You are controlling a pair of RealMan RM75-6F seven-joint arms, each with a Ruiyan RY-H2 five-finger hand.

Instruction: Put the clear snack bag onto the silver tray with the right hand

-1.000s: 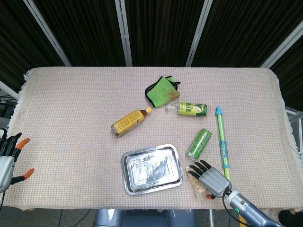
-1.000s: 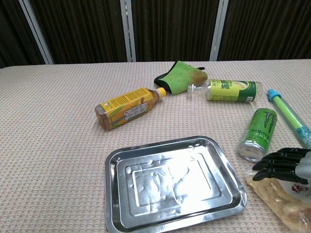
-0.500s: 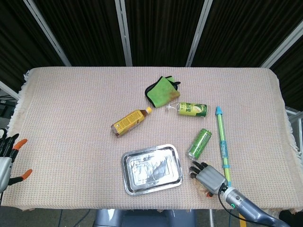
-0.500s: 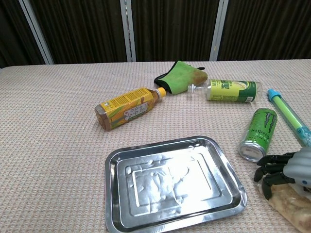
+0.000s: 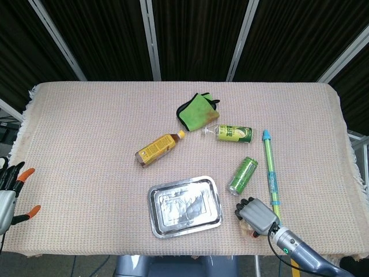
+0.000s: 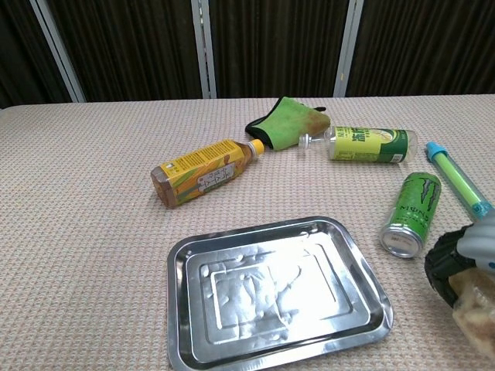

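The dark fingers (image 6: 438, 267) of the grey right hand (image 5: 256, 215) are curled down around the clear snack bag of pale brown food (image 6: 478, 309), gripping it at the table's near right edge, just right of the shiny rectangular silver tray (image 5: 185, 206), which lies flat on the beige woven tablecloth (image 5: 86, 138). Just beyond the hand lies a green drink can (image 5: 243, 175) on its side, with a long green and blue tube (image 5: 270, 173) beside it. Farther back lie a yellow-labelled amber bottle (image 5: 158, 148), a green-labelled clear bottle (image 5: 232, 133) and a green cloth with black trim (image 5: 196, 111). The left hand (image 5: 10, 195) hangs off the table's left edge, fingers spread, holding nothing.
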